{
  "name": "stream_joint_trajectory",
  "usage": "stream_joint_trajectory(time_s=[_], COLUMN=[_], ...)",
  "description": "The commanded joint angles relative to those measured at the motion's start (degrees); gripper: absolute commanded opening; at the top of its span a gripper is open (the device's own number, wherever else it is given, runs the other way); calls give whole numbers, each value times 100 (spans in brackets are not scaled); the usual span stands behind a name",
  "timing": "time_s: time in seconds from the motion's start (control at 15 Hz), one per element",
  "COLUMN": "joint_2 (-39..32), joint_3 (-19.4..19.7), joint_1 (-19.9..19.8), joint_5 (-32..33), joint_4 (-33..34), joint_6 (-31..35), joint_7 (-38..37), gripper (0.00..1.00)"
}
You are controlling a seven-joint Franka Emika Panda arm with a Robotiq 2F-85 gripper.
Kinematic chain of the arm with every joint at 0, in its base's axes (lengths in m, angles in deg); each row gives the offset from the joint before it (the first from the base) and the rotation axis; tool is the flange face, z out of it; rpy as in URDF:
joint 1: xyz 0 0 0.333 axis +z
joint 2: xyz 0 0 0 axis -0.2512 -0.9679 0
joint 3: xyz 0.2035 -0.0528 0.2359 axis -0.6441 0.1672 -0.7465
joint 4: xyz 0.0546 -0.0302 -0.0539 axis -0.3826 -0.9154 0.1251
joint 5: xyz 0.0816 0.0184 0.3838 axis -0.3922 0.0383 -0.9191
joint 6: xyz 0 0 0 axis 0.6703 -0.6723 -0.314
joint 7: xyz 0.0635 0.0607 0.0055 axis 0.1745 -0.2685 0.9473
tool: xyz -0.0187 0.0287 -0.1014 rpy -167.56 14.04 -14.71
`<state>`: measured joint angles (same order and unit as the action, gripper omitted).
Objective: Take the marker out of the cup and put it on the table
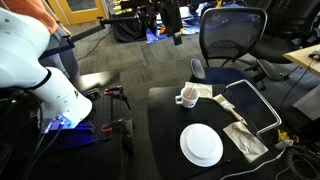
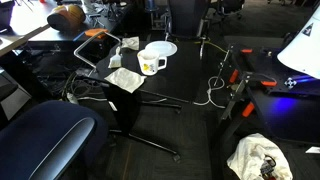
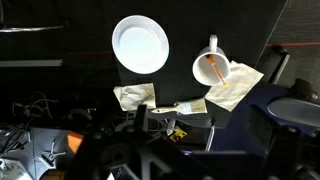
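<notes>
A small white mug (image 3: 210, 68) stands on the black table (image 3: 60, 90), with an orange marker (image 3: 213, 69) leaning inside it. The mug also shows in both exterior views (image 1: 186, 96) (image 2: 152, 62), near the table's edge (image 1: 165, 130) (image 2: 190, 70). In the wrist view the mug lies far below the camera, right of centre. My gripper's jaws are only dark blurred shapes at the bottom of the wrist view, but they are open. The exterior views show the white arm (image 1: 40, 70), and the first also my dark gripper, high and away from the mug.
A round white plate (image 3: 140, 45) (image 1: 201, 144) (image 2: 160, 48) lies beside the mug. Crumpled paper napkins (image 3: 235, 85) (image 3: 135, 96) lie at the table's edge. A bent metal tube frame (image 1: 255, 100) and an office chair (image 1: 232, 40) stand by the table.
</notes>
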<state>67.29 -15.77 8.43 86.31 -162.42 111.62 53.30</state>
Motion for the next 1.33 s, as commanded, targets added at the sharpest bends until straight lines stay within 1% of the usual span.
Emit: stream_joint_trajectory(time_s=[0.0, 0.6, 0.73, 0.93, 1.07, 1.27], joint_2=[-4, -4, -196, -526, -877, -1347], joint_3=[70, 70, 164, 357, 532, 843], joint_1=[78, 78, 127, 241, 334, 593], joint_5=[39, 39, 35, 5, -39, -407], joint_4=[9, 9, 36, 41, 46, 54], joint_6=[-18, -18, 289, 963, 1533, 1999], joint_7=[-30, -30, 213, 787, 1388, 2623], gripper=[100, 100, 100, 100, 100, 100])
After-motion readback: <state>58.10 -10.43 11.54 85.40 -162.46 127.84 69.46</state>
